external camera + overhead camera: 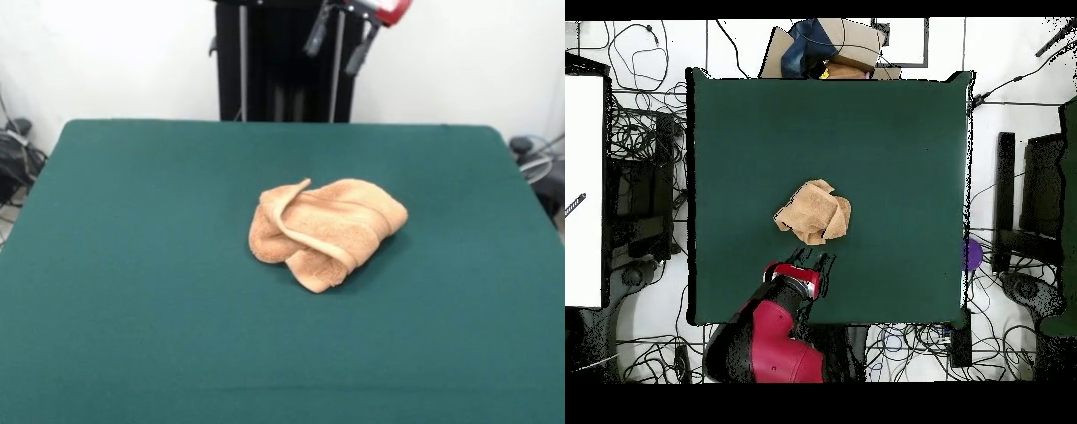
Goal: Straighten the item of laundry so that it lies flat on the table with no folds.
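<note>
The peach-orange towel (325, 231) lies crumpled in a heap near the middle of the green table (132, 265), with a hemmed border band folded over its top. In the overhead view the towel (813, 212) is a bunched lump on the table (895, 140). My gripper (338, 46) hangs high at the picture's top, above the table's far edge and well clear of the towel. Its two dark fingers (315, 35) stand apart with nothing between them. In the overhead view the gripper (819, 274) is just on the robot's side of the towel, at the end of the red arm (770, 340).
The black pedestal (282, 62) stands behind the table's far edge. Cables lie on the floor around the table (635, 130). A brown and blue bundle (827, 48) sits beyond the edge opposite the robot. A purple object (972, 254) is by the right edge.
</note>
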